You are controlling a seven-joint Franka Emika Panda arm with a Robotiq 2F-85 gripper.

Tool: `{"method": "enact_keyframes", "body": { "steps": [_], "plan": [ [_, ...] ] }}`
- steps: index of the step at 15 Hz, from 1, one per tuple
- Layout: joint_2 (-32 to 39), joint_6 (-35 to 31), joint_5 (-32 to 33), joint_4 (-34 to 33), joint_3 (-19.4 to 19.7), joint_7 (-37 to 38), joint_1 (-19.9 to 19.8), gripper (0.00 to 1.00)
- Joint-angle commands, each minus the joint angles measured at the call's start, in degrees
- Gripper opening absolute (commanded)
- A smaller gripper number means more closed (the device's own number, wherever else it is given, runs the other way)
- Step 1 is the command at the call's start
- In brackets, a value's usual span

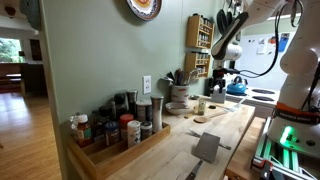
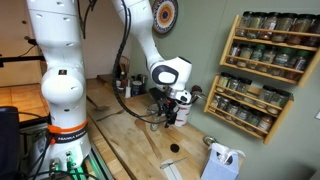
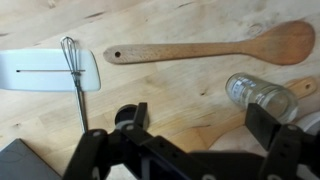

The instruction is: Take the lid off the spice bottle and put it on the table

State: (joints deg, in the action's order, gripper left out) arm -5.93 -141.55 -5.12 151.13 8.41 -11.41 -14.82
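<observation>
The bottle (image 3: 258,95) is seen in the wrist view on the table (image 3: 190,85), just below the bowl of the wooden spoon (image 3: 210,48). Its mouth is shown as a bare pale ring, and no dark cap is seen on it. The removal is therefore judged to be done.

The gripper (image 3: 197,130) is held above the wood with its jaws wide apart, and nothing is clamped between them. The bottle is found just beyond one finger (image 3: 265,128), apart from it and not enclosed. A whisk (image 3: 75,60) and a white spatula (image 3: 45,70) are laid further along the boards and are not involved.

In an exterior view the gripper (image 2: 168,108) is hung close to the counter's back edge, by the wall. In an exterior view the tray of jars (image 1: 110,135) is set at the opposite end of the counter, well away from the gripper.

The lid cannot be placed with certainty. A small dark spot (image 2: 175,147) is seen on the wood, toward the front edge from the gripper, and it may be the cap, though it is too small to be told.

If that spot is the lid, both parts of the task are judged complete, and only the withdrawal of the arm is left. If it is not, the setting-down of the lid cannot be confirmed from these views, and its place on the counter is left to be checked.
</observation>
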Motion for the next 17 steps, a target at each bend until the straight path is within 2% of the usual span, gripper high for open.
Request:
{"method": "enact_keyframes", "body": {
  "steps": [1, 5, 7, 11, 12, 13, 17],
  "plan": [
    [-11.73, 9.09, 4.65, 4.15, -0.39, 3.18, 2.37, 1.0],
    [-19.79, 19.34, 8.4, 3.69, -3.7, 8.36, 4.39, 1.0],
    [-23.5, 23.96, 8.12, 3.43, -5.0, 9.33, 5.88, 1.0],
    [-29.64, 30.93, 6.61, 3.44, -5.5, 5.92, 9.52, 1.0],
    [-30.97, 31.87, 6.54, 3.71, -5.19, 4.0, 10.61, 1.0],
    [-27.01, 29.91, 7.08, 1.83, -5.1, 6.59, 9.59, 1.0],
    [-29.68, 31.42, 7.01, 2.34, -5.17, 5.25, 10.82, 1.0]
  ]
}}
